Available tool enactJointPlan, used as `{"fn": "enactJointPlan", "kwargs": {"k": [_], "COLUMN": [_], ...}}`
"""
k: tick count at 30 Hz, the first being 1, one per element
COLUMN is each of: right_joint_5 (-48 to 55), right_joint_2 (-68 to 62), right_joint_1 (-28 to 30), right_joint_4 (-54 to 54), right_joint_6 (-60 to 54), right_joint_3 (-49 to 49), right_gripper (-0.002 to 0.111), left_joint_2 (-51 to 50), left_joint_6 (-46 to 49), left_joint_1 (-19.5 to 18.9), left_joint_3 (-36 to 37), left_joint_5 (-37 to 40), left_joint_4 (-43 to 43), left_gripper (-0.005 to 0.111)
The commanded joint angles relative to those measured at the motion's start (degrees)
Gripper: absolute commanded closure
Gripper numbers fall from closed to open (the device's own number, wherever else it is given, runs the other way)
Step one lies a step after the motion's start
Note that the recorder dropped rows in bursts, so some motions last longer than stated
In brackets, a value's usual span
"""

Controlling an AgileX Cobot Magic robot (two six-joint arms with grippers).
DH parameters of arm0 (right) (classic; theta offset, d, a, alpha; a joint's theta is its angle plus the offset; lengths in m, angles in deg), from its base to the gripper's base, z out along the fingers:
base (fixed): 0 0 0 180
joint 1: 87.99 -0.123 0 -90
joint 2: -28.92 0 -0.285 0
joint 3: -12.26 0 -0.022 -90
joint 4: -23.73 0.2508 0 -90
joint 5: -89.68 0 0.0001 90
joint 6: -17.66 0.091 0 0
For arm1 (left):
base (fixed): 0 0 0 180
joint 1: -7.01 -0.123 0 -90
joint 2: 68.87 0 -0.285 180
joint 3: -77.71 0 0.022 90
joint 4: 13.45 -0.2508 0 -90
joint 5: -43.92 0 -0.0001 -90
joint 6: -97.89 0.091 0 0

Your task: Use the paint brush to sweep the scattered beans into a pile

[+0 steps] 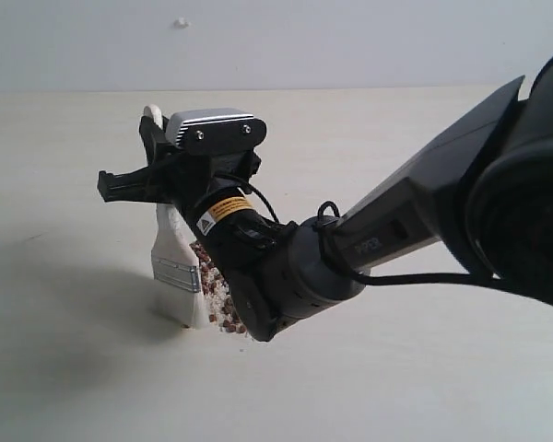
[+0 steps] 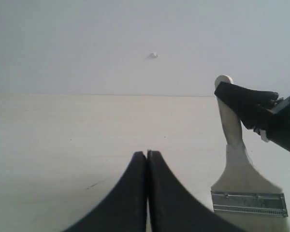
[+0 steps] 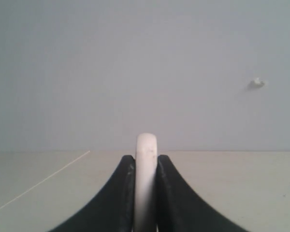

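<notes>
We see the right pincer (image 3: 146,166) clamped on the pale handle of the paint brush (image 1: 177,253), close to its upper end, so that the rounded tip pokes out past the fingers. The brush stands nearly upright, left of centre, bristles down on the table (image 1: 64,368). The beans (image 1: 219,296) lie heaped just right of the bristles, touching them, below the pincer's wrist. The left pincer (image 2: 147,162) is closed on nothing, apart from the brush.
</notes>
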Motion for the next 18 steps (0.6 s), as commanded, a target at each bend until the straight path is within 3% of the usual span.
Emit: {"fn": "enactJointPlan", "kwargs": {"k": [1, 7, 18], "right_joint_5": [-0.6, -0.6, -0.6], "right_joint_2": [-0.3, 0.4, 3.7], "right_joint_1": [1.2, 1.7, 0.9], "right_joint_4": [0.9, -1.2, -19.3], "right_joint_6": [-4.7, -1.1, 1.5], "right_joint_3": [0.3, 0.3, 0.3], "right_gripper": [0.108, 0.108, 0.108], "left_joint_2": [0.2, 0.2, 0.2], "left_joint_6": [0.1, 0.1, 0.1], "left_joint_1": [-0.1, -0.1, -0.1], "left_joint_3": [0.1, 0.1, 0.1], "left_joint_5": [-0.1, -0.1, -0.1], "left_joint_4": [0.3, 0.3, 0.3], "left_gripper": [0.107, 0.107, 0.107]}}
